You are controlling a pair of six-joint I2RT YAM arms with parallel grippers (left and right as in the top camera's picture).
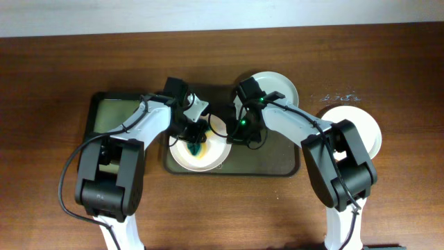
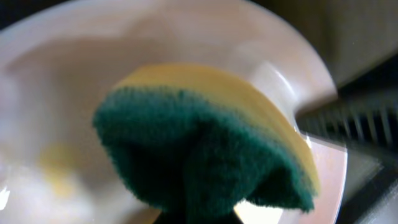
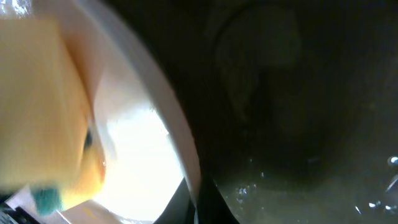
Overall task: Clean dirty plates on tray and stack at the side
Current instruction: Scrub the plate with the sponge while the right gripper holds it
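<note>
The scrubbing step is in hand. The left jaws are pressed together on a sponge (image 2: pixel 205 149), pinching it so that the green scouring face bulges forward and the yellow foam sits behind. Directly beneath them lies the smeared plate (image 1: pixel 216 158), resting at the near left of the tray (image 1: pixel 274 158). The sponge is down in its well, and a yellow smear (image 2: pixel 53 165) shows just left of these jaws on the pale surface, so this plate is not yet clean. The right jaws are closed too. They sit at the plate's right rim, and in the dark, blurred right wrist view they seem to pinch that rim to steady it, though the contact cannot be made out for sure. Beyond the right jaws, the far plate (image 1: pixel 277 85) overlaps the tray's far right corner; whether it sits inside or on the rim is unclear. Well out to the right of them, off the tray, the side plate (image 1: pixel 361 128) lies on the bench (image 1: pixel 55 69); it likely marks the stacking spot. To the left of the left jaws lies the narrow sponge tray (image 1: pixel 111 114). The next move calls for sweeping the sponge leftward over the remaining smear while the rim is held firm, then lifting the plate across to the side plate.
</note>
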